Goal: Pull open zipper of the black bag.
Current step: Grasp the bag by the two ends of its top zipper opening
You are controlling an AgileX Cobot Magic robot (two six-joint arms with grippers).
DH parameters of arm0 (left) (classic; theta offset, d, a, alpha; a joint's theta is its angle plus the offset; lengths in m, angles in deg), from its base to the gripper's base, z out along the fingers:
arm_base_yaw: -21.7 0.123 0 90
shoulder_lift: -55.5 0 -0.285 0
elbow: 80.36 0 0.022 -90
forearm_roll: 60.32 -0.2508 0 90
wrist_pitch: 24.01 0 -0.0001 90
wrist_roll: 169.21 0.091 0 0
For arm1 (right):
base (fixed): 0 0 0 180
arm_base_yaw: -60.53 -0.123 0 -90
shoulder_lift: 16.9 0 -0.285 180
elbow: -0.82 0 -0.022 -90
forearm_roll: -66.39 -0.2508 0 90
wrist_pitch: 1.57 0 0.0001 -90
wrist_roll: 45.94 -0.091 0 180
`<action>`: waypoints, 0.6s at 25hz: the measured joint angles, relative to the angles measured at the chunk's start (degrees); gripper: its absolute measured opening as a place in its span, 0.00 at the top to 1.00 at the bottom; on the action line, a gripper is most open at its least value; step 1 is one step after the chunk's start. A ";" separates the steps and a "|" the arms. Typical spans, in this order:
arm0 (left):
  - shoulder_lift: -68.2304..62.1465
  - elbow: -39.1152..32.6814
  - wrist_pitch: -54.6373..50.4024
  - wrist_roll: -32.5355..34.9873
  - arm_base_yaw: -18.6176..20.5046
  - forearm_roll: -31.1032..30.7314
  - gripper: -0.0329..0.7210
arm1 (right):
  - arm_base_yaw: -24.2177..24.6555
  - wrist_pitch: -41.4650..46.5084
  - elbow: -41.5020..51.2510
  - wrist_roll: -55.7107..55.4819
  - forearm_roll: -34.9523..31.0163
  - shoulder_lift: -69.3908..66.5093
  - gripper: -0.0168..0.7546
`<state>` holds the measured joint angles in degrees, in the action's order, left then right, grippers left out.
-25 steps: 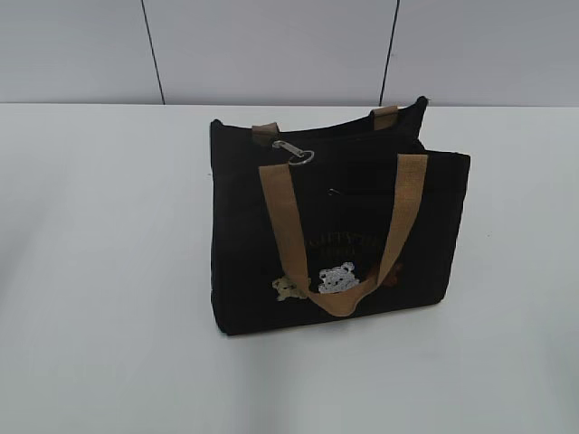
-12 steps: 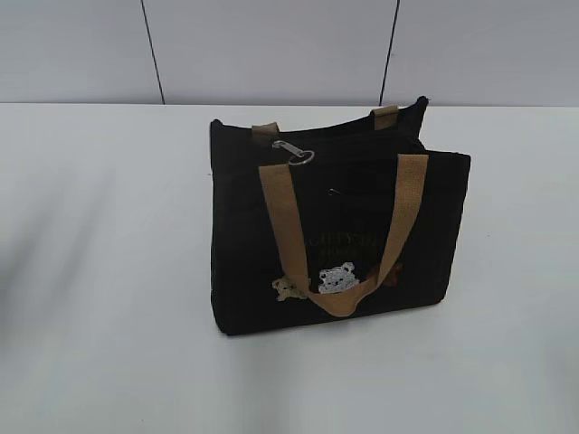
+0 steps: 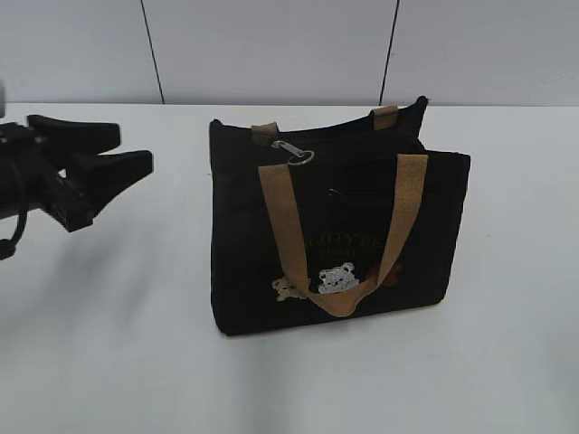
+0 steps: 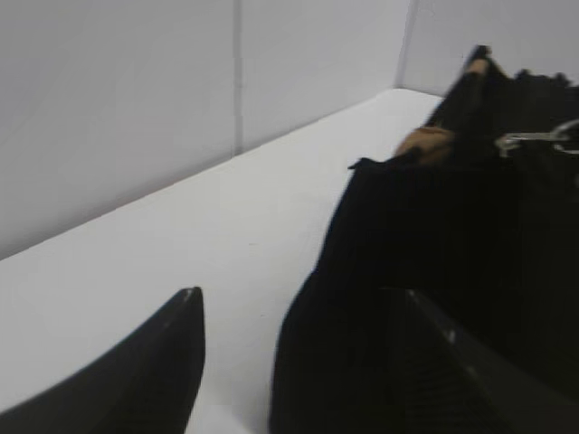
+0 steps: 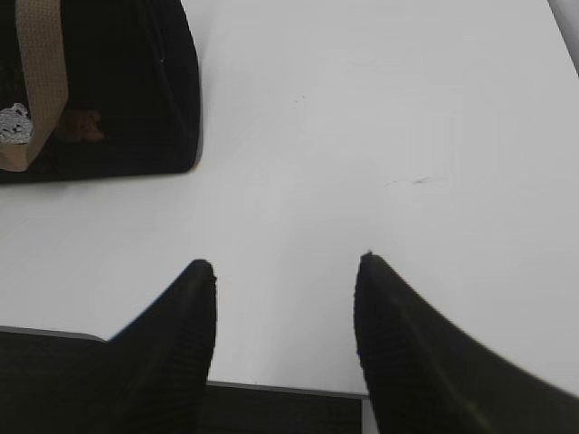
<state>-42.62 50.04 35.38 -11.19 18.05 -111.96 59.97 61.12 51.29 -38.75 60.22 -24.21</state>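
White table [image 3: 109,344]: black bag [image 3: 262,235] right of the wide-spread, empty left claw [image 3: 127,149].

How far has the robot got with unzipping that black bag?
Nothing is done yet: the silver zipper pull lies untouched on top of the black bag. In hand: the left claw hangs open beside the bag, holding nothing. The right claw waits open over bare table. Gripping and pulling remain.

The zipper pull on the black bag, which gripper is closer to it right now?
Left. The left gripper hangs open just beside the bag's left end, near the zipper pull. The right gripper sits open over bare table off the bag's far side.
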 joint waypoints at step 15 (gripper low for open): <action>-21.04 33.40 8.41 -24.78 -2.16 -35.57 0.31 | 0.00 0.00 0.00 0.00 0.00 0.00 0.49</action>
<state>-63.66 83.44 43.79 -35.97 15.89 -147.52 59.97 61.12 51.29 -38.75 60.22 -24.21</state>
